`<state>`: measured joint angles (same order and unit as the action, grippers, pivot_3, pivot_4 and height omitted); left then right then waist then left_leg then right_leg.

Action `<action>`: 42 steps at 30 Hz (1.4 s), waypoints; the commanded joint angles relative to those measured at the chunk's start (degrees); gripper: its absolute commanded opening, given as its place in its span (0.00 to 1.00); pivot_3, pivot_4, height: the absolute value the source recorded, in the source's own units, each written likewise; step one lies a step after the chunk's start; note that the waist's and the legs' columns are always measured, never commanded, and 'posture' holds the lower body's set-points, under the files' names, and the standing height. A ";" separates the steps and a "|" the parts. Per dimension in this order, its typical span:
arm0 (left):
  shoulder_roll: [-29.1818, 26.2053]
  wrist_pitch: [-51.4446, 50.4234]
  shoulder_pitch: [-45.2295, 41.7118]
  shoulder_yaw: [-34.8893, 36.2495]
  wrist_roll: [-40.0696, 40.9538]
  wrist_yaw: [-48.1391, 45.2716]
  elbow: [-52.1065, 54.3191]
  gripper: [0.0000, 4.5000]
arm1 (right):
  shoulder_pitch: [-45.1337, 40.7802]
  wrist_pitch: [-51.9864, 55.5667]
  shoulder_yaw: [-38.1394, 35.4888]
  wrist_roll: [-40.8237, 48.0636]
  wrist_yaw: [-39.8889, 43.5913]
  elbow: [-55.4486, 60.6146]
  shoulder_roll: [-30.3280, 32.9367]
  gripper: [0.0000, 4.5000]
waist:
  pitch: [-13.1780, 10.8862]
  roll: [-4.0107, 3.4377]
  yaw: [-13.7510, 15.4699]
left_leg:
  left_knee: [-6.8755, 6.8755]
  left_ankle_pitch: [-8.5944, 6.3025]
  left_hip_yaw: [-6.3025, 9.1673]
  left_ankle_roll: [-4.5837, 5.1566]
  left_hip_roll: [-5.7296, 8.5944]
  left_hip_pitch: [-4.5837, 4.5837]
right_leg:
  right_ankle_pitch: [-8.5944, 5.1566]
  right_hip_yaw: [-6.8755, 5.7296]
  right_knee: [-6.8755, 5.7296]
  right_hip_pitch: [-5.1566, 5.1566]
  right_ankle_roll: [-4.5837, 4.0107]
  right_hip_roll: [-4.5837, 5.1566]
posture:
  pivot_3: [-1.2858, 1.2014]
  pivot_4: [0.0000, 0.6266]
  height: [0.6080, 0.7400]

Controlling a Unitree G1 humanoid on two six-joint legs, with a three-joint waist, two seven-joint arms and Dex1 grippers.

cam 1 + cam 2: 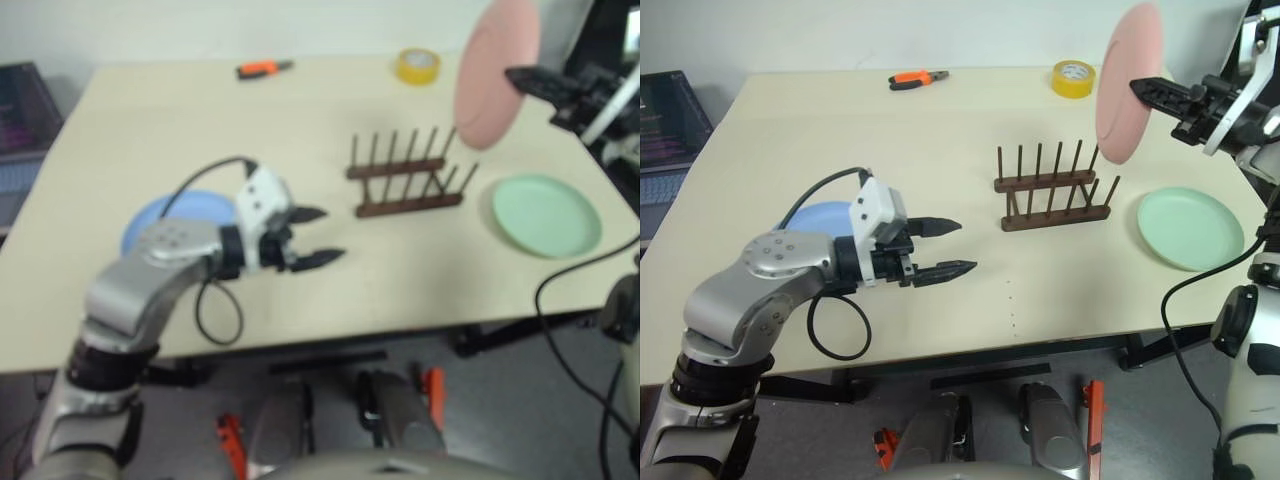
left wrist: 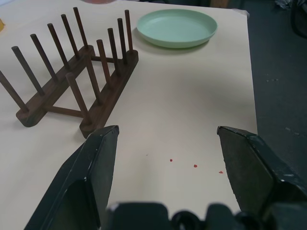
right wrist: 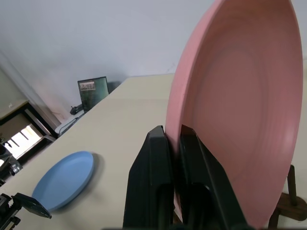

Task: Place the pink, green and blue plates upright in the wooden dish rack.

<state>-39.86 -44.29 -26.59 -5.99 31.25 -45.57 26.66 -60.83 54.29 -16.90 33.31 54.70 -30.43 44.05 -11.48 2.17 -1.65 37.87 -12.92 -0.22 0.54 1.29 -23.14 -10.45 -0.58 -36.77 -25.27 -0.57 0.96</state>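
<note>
1. Right gripper: jaws clenched on the rim of the pink plate. The plate is held on edge, clear of the bench, above and just past the right end of the wooden dish rack. In the right wrist view the two black fingers pinch the plate's edge from both faces.
2. Left gripper: jaws released and spread wide, grasping nothing. It hovers above the bench to the left of the rack, fingers pointing toward it. In the left wrist view the two fingers stand well apart with bare bench surface between them.
3. Wooden dish rack: stands on the bench, right of centre. Two dark base rails carry rows of thin upright pegs. No plate sits between the pegs.
4. Green plate: lies flat on the bench to the right of the rack, near the right bench edge, not touching the rack.
5. Blue plate: lies flat on the bench at the left, partly hidden behind the left arm and its wrist housing.
6. Other items at the far side of the bench: a yellow tape roll near the raised pink plate, and orange-handled pliers further left.
7. A black cable loops from the left wrist over the near bench edge.
</note>
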 commanded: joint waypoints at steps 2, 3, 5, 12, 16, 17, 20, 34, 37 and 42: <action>-0.13 1.00 0.08 1.69 -0.11 0.41 1.69 0.80 | -0.57 -2.04 -1.22 0.88 2.11 -0.67 1.02 0.00 | 0.00 0.00 -0.01 | 0.00 0.00 0.00 0.00 0.00 0.00 | 0.00 -0.01 0.00 0.00 0.01 0.00 | 0.52 0.24 1.00; -0.16 1.01 0.04 1.73 -0.15 0.42 1.58 0.80 | -0.64 -1.98 -1.31 1.05 2.59 -1.15 1.04 0.00 | 0.00 0.00 -0.01 | 0.00 0.00 0.01 0.00 0.00 0.00 | 0.01 -0.01 0.00 0.00 0.01 0.00 | 0.52 0.24 1.00; -0.23 1.00 0.03 1.87 -0.20 0.46 1.44 0.80 | -0.77 -1.88 -1.34 1.13 3.23 -1.78 1.16 0.00 | 0.00 0.00 -0.01 | -0.01 0.00 0.02 0.00 0.00 0.00 | 0.01 -0.02 0.00 -0.01 0.01 0.00 | 0.52 0.24 1.00; -0.36 0.90 0.09 2.00 -0.22 0.54 1.41 0.80 | 0.14 -2.16 0.02 0.07 6.13 -3.12 1.89 0.00 | 0.00 0.00 -0.01 | -0.01 0.00 0.02 0.00 0.00 0.00 | 0.00 -0.02 0.01 0.00 0.00 0.00 | 0.52 0.24 1.00; -0.44 1.01 -0.11 1.87 -0.43 0.46 1.02 0.80 | 1.16 -3.48 1.66 -1.55 7.72 -4.16 2.21 0.00 | 0.00 0.00 -0.01 | -0.01 0.00 0.01 0.00 0.00 0.00 | 0.00 -0.02 0.02 0.00 0.00 0.00 | 0.52 0.24 1.00; -0.44 1.02 -0.18 1.86 -0.46 0.46 0.96 0.80 | 1.41 -3.65 1.91 -1.59 8.35 -4.28 2.28 0.00 | 0.00 0.00 -0.01 | -0.01 0.00 0.01 0.00 0.00 0.00 | 0.00 -0.01 0.02 0.00 0.00 0.00 | 0.52 0.24 1.00; -0.38 1.08 -0.41 1.72 -0.71 0.51 0.78 0.80 | 1.65 -4.46 2.49 -2.18 9.36 -5.07 2.36 0.00 | 0.00 0.00 -0.01 | -0.01 0.00 0.02 0.00 0.00 0.00 | 0.00 -0.03 0.01 0.00 0.00 0.00 | 0.52 0.24 1.00; -0.43 0.63 -0.33 2.05 -1.09 0.69 1.17 0.81 | 0.73 -13.82 5.35 -7.63 10.33 -11.78 1.25 0.12 | -0.01 0.01 0.02 | -0.01 0.00 0.01 0.00 0.01 0.00 | -0.01 -0.02 0.03 0.00 -0.01 0.00 | 0.52 0.24 1.00; -0.50 0.47 -0.32 2.17 -1.03 0.86 1.27 0.81 | 0.06 -14.70 5.20 -8.00 10.39 -13.19 1.15 0.33 | -0.01 0.02 0.00 | -0.01 0.00 0.01 0.00 0.01 0.00 | -0.01 -0.02 0.03 0.00 -0.01 0.00 | 0.52 0.24 1.00; -0.60 0.24 -0.28 2.21 -0.80 1.14 1.42 0.81 | 0.14 -16.73 4.99 -8.20 10.48 -13.04 1.10 0.73 | -0.01 0.02 0.00 | -0.03 0.00 0.03 0.00 0.01 0.00 | -0.01 -0.04 0.02 0.00 0.00 0.00 | 0.52 0.24 1.00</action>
<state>-40.07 -44.44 -26.43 -5.49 30.24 -44.48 26.58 -59.21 39.24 -10.86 25.32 64.88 -44.37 44.63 -11.49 2.19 -1.65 37.84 -12.93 -0.19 0.53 1.30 -23.14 -10.46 -0.61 -36.74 -25.27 -0.57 0.96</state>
